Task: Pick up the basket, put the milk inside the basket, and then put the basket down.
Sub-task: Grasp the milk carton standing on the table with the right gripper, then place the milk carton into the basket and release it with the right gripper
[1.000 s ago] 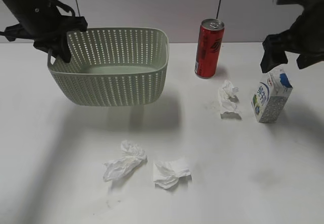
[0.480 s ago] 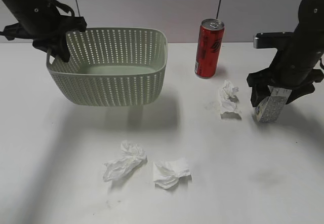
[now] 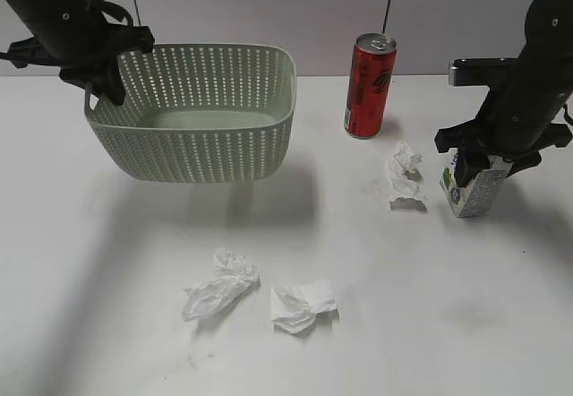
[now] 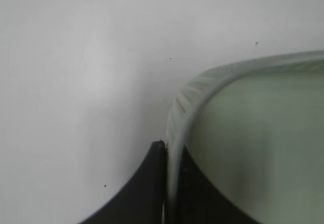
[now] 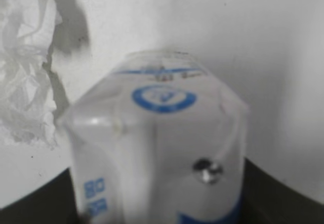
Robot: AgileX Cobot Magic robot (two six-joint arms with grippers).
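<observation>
the right gripper [image 3: 483, 156], above the carton a second ago, has come down over the milk [image 3: 472, 190] and now closes on its top, the carton still standing on the table [image 3: 403, 324]. the left gripper [image 3: 97, 78] keeps the basket [image 3: 201, 118] pinched by its rim, lifted. the lift and carry come next.

Sage basket [image 3: 201, 118], red can [image 3: 369, 86].

On my feed: red can [image 3: 371, 85] upright at back of white table [image 3: 430, 324] — crumpled tissue [image 3: 403, 174] just in front of it, to its right. Two more tissue wads near front — one [image 3: 219, 285] left, other [image 3: 303, 305] just beside it.
</observation>
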